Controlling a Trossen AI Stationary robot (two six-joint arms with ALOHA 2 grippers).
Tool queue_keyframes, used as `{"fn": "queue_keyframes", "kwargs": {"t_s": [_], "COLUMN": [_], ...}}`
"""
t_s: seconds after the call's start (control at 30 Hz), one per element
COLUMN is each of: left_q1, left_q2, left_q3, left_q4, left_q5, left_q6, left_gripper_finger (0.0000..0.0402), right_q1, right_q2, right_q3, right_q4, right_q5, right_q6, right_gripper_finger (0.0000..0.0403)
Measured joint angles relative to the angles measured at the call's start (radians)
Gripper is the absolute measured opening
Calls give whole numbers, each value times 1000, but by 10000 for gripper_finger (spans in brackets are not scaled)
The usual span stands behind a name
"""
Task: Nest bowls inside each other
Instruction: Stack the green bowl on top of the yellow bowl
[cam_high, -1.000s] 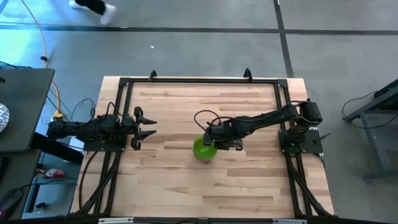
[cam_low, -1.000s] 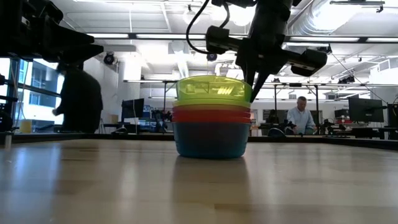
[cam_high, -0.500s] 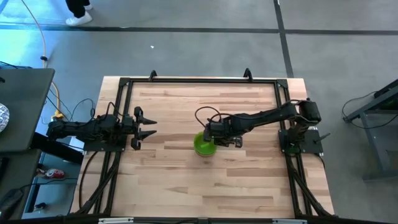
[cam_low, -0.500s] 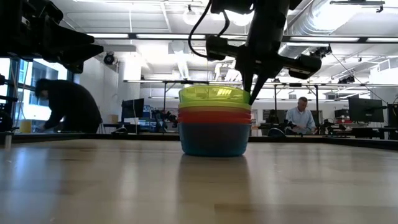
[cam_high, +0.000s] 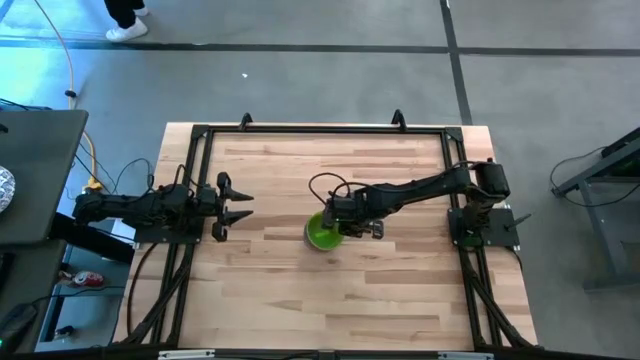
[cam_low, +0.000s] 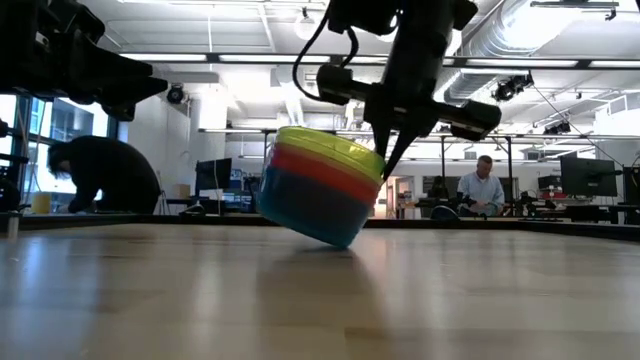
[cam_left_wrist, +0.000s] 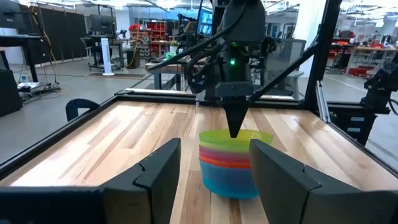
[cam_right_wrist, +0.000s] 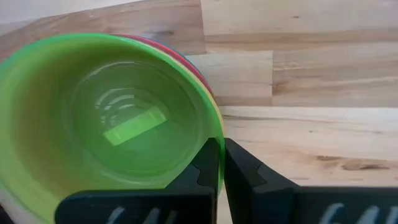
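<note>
The bowls are nested in one stack (cam_high: 320, 233) at mid-table: green on top, then yellow, pink and red bands, teal at the bottom; no purple shows. In the low view the stack (cam_low: 320, 190) is tipped, its left side raised, its base edge (cam_low: 343, 243) under my right gripper on or just above the table. My right gripper (cam_low: 385, 165) stands at the stack's right side, shut on the green bowl's rim. My left gripper (cam_high: 240, 205) waits open near the left edge, its fingers framing the stack (cam_left_wrist: 233, 165) from afar. My right gripper (cam_right_wrist: 222, 163) pinches the top green bowl's rim (cam_right_wrist: 219, 127) on the stack's right side, one finger inside the bowl and one outside. The fingers come from above, pointing down. The stack tilts in the hold, its left side raised.
A dark frame (cam_high: 320, 130) runs along the table's far and side edges. Bare wood lies all round the stack. Beyond the table, the low view shows a bent-over person (cam_low: 95, 175) and a seated one (cam_low: 485, 190).
My right gripper has moved a little toward the table's left and far edges, taking the stack with it. The stack, upright and flat on the table a second ago, has slid left and tipped, its left side rising while the base edge under the gripper stays low.
</note>
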Motion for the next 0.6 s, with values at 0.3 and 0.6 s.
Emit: {"fn": "queue_keyframes", "kwargs": {"t_s": [0.3, 0.6], "left_q1": [0, 0], "left_q2": [4, 4], "left_q3": [0, 0], "left_q4": [2, 2], "left_q5": [0, 1], "left_q6": [-5, -7], "left_gripper_finger": [181, 181], "right_q1": [0, 0], "right_q2": [0, 0], "right_q3": [84, 93], "right_q4": [-138, -135], "right_q5": [15, 18], "right_q6": [-71, -79], "right_gripper_finger": [5, 82]}}
